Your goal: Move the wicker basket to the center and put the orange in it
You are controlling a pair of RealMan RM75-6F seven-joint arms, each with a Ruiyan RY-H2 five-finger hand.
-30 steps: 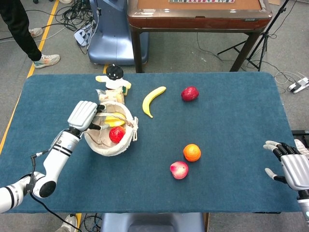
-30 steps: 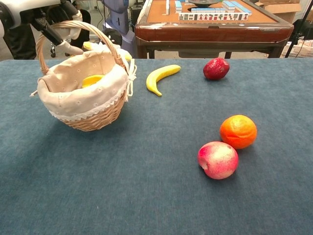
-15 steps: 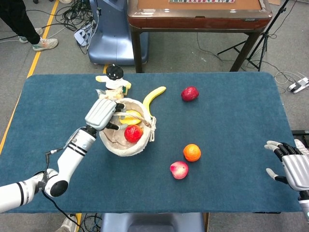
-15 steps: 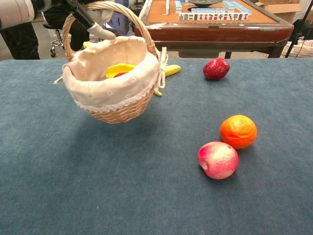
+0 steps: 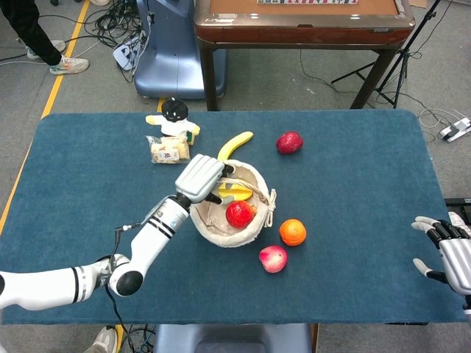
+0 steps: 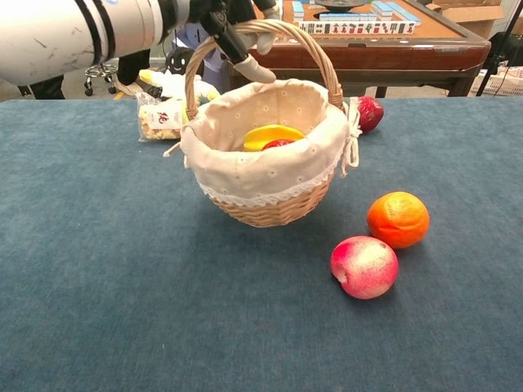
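Observation:
My left hand grips the handle of the wicker basket and holds it near the table's middle. In the chest view the basket has a white cloth lining and hangs tilted, with the left hand at the top of its handle. A red fruit and a yellow fruit lie inside it. The orange sits on the cloth just right of the basket; the chest view has the orange close by. My right hand is open at the table's right edge, far from the fruit.
A pink peach lies in front of the orange. A banana and a dark red fruit lie further back. A small doll and a snack bag stand at the back left. A wooden table stands behind.
My left hand has carried the basket rightward from the left side toward the middle, uncovering the snack bag. The right hand has barely moved.

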